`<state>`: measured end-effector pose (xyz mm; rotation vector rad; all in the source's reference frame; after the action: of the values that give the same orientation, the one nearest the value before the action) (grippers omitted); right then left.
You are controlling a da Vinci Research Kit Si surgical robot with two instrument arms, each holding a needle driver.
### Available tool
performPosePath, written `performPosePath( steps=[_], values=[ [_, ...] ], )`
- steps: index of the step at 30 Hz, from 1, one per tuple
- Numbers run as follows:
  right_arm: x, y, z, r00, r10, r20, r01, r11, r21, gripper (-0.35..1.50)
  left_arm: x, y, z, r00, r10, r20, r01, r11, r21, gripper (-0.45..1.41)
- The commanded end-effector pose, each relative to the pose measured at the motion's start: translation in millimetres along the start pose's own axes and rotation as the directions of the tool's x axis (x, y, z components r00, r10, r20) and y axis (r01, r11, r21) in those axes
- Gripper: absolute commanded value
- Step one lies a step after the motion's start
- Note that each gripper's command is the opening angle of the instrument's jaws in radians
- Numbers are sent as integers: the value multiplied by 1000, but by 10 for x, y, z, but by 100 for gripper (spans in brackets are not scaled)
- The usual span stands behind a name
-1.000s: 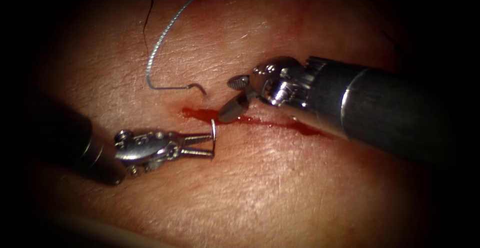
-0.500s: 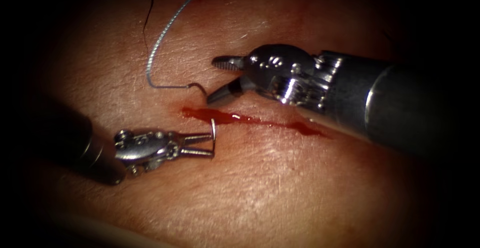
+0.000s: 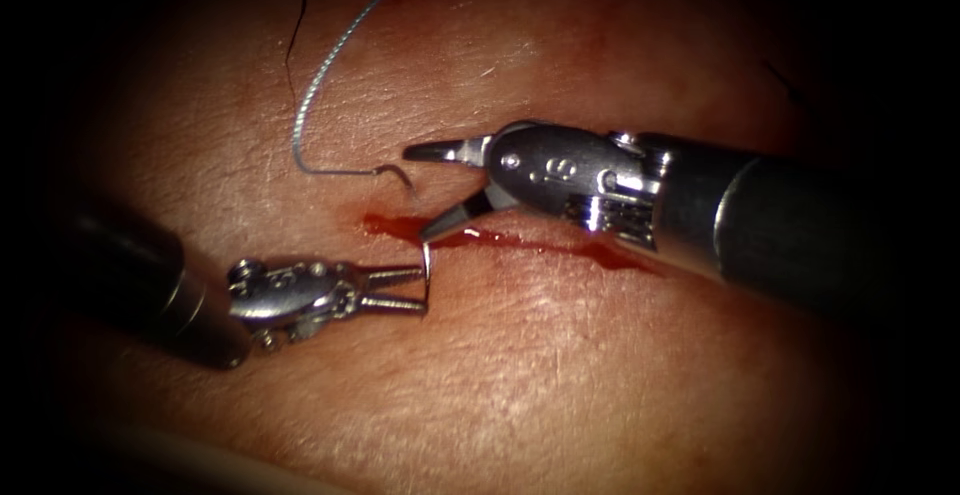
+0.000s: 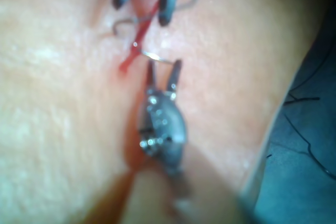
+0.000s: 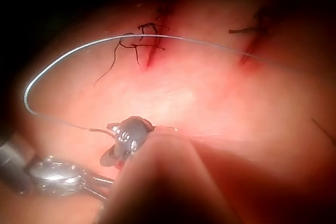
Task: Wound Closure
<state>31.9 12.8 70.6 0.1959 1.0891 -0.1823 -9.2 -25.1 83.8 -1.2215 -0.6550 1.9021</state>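
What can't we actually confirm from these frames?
- Needle: a short bit shows at the left claw; the rest is under the tissue. Firm grip or mere touch: too small in the endoscope view, blurred in the left wrist view.
- Thread: its far end runs off the endoscope view's top edge.
- Right claw: open in the endoscope view; in the right wrist view its own wrist covers the tips.
- Cut: the right claw covers a bit of it.

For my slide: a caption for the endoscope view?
Open right tool beside needle emerging from the tissue; open left tool nearby.
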Motion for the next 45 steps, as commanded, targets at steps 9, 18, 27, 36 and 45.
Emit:
performPosePath(
  steps=[9,18,27,36,45],
  values=[
    [14,21,14,998,-46,-30,43,994,-97,101,-11,1,0,1000,-3,4,3,1000,-2,34],
    [17,30,27,999,-39,-19,36,991,-132,89,-10,1,0,1000,-4,4,4,1000,-2,34],
    [10,17,40,998,-61,9,62,992,-107,-6,-10,1,0,1000,-3,4,3,1000,-2,34],
    [4,14,38,998,-37,47,39,998,-47,-35,-10,-8,-9,1000,1,3,-1,1000,3,36],
    [-8,8,46,971,233,63,-234,972,13,-35,-9,-11,-13,1000,2,1,-2,1000,9,36]
  ],
)
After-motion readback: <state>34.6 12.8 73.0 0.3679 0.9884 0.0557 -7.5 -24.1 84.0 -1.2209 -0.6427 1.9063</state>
